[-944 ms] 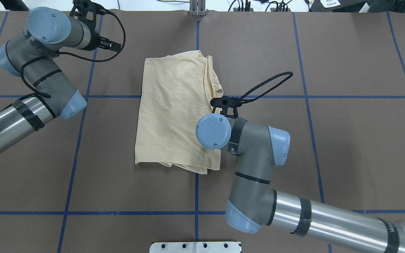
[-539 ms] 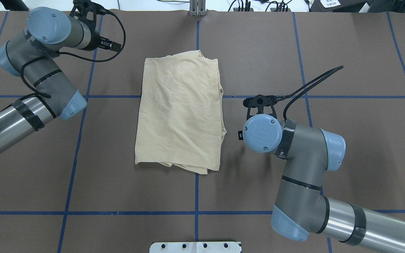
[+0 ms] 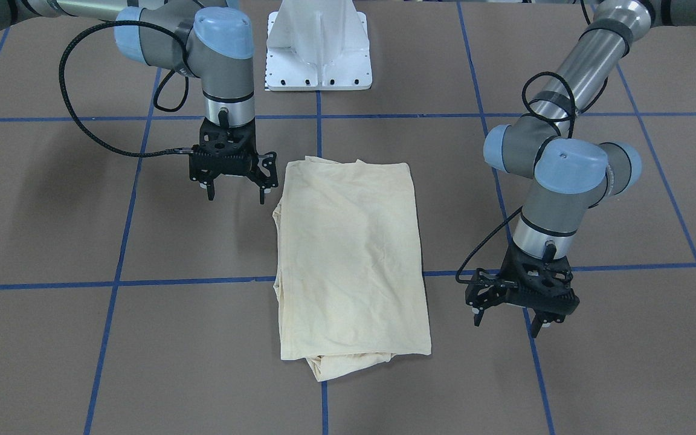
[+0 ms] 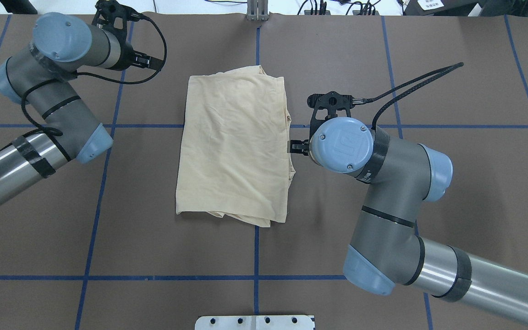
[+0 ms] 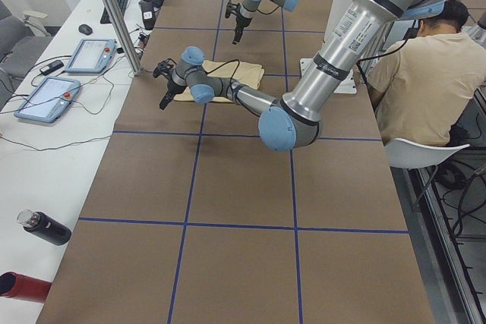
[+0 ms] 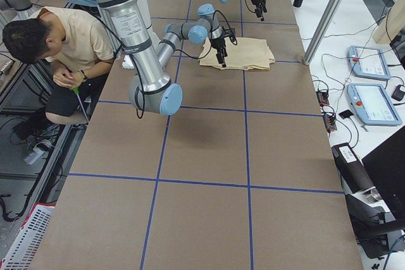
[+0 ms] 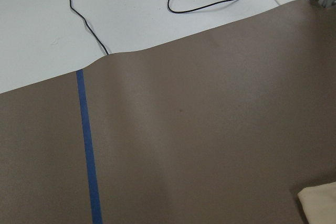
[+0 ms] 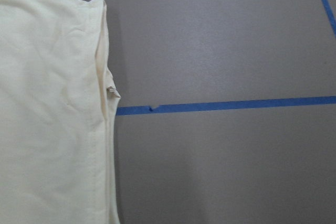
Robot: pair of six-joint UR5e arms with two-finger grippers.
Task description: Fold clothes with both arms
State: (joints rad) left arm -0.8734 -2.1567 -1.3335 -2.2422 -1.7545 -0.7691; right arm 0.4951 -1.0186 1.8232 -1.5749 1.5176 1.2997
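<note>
Brown covering with a grid of blue tape lines spans my worktop [image 3: 142, 350]. The shirt [image 3: 351, 260] lies in the middle of it, across 2 of those lines, folded into a long narrow rectangle. No sleeve sticks out and no print shows, so I judge both are turned inside. At the end far from my white base [image 3: 318, 54] a lower layer peeks out from under the top one. A small label [image 8: 112, 92] pokes out of the long edge on my right side.

My right arm [image 4: 385, 220] hangs its jaws just beside that long edge, near the end closest to the base. They are spread, hold nothing and point down. From the shadow under them I judge they are off the worktop, not resting on it.

My left arm [image 4: 57, 105] has its jaws on the opposite side, toward the far end and apart from the cloth, likewise spread and empty. Its wrist camera sees bare worktop and just 1 corner of the cloth.

With 1 arm on each long side, I can take 2 matching edges at once and carry them evenly. I judge the lengthwise folds done and a crosswise fold left. The fabric looks thin and lies in several layers, so a pinch that catches only the top layer could pull the stack apart.
</note>
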